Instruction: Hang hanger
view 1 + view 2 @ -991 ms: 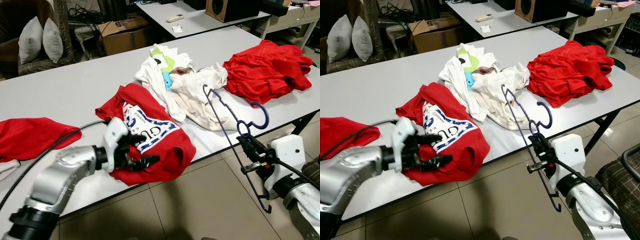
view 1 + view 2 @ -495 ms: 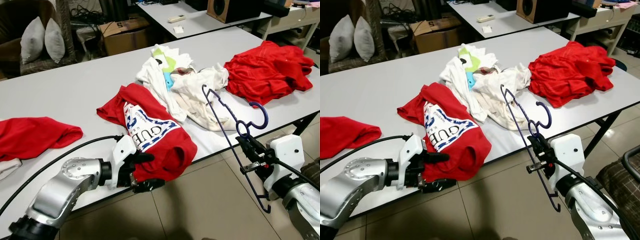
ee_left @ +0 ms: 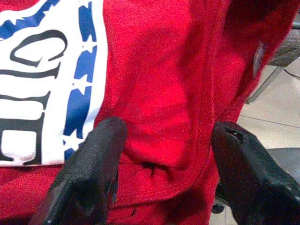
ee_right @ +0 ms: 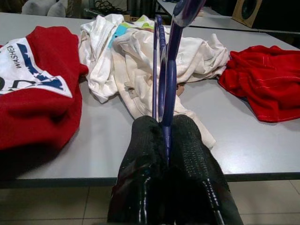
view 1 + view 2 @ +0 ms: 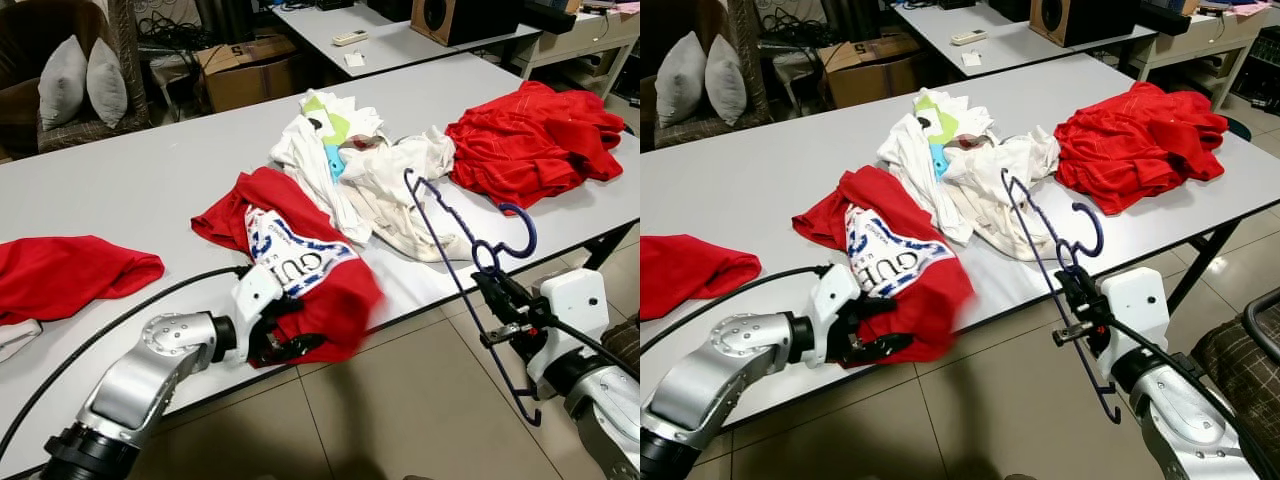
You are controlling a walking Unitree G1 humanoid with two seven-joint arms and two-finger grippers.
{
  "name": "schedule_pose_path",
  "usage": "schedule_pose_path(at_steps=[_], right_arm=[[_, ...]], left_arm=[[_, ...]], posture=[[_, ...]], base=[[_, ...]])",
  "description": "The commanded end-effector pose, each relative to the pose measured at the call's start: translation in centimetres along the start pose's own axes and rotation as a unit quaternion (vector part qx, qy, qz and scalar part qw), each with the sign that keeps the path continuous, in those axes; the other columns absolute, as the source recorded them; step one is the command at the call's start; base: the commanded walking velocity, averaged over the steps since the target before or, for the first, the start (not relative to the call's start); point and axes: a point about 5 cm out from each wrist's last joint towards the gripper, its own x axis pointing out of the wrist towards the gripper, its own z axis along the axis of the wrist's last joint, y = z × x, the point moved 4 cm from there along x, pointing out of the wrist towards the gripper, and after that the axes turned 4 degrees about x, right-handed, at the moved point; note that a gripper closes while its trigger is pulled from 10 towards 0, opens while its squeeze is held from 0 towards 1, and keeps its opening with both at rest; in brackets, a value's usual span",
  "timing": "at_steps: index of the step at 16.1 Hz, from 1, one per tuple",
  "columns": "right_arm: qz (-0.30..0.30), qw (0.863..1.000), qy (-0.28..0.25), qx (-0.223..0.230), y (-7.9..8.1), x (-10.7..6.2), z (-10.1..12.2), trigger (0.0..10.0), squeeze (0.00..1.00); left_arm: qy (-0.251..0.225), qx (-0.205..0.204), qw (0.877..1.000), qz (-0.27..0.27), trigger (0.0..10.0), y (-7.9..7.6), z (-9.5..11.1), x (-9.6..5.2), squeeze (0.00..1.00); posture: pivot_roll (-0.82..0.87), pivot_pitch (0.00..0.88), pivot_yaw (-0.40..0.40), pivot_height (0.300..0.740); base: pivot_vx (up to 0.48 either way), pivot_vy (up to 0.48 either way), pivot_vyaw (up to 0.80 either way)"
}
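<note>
Still in about the same place on the counter (image 5: 150,190), the red shirt (image 5: 300,275) lies loose between the left gripper's (image 5: 290,335) wide-open fingers (image 3: 89,173), to go on the purple hanger (image 5: 465,265) clamped upright in the right gripper (image 5: 505,310).

Three red garments (image 5: 300,270) (image 5: 535,135) (image 5: 70,275), one white clothes heap (image 5: 375,175) and one purple hanger (image 5: 470,270) are showing around the table (image 5: 140,190).
</note>
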Motion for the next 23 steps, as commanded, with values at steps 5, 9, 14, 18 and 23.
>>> schedule_pose_path(at_steps=[5, 9, 14, 18, 23], right_arm=[[-0.002, 1.0, -0.01, -0.008, -0.1, 0.2, 0.4, 10.0, 0.0], [-0.004, 1.0, -0.012, -0.008, -0.1, 0.3, 0.5, 10.0, 0.0], [-0.01, 1.0, -0.014, -0.008, -0.2, 0.4, 0.4, 10.0, 0.0], [-0.014, 1.0, -0.016, -0.006, -0.3, 0.5, 0.4, 10.0, 0.0], [-0.019, 1.0, -0.021, -0.005, -0.5, 0.6, 0.5, 10.0, 0.0]], left_arm=[[0.01, 0.01, 0.999, 0.032, 0.0, 0.5, -0.3, 0.2, 0.0], [0.009, 0.013, 0.999, 0.034, 0.0, 0.2, -0.2, 0.5, 0.0], [-0.003, 0.001, 0.999, 0.045, 0.0, 0.2, 0.1, 0.8, 0.0], [-0.011, -0.009, 0.999, 0.052, 0.0, 0.2, 0.2, 0.7, 0.0], [-0.075, 0.043, 0.972, 0.219, 0.0, 6.0, 4.2, -0.5, 0.0]], posture=[[-0.15, 0.0, 0.091, 0.74], [-0.16, 0.0, 0.095, 0.74], [-0.15, 0.0, 0.1, 0.74], [-0.15, 0.0, 0.106, 0.74], [-0.15, 0.0, 0.111, 0.74]], base=[[0.0, 0.0, 0.0], [0.0, 0.0, 0.0], [0.0, 0.0, 0.0], [0.0, 0.0, 0.0], [0.0, 0.0, 0.0]])
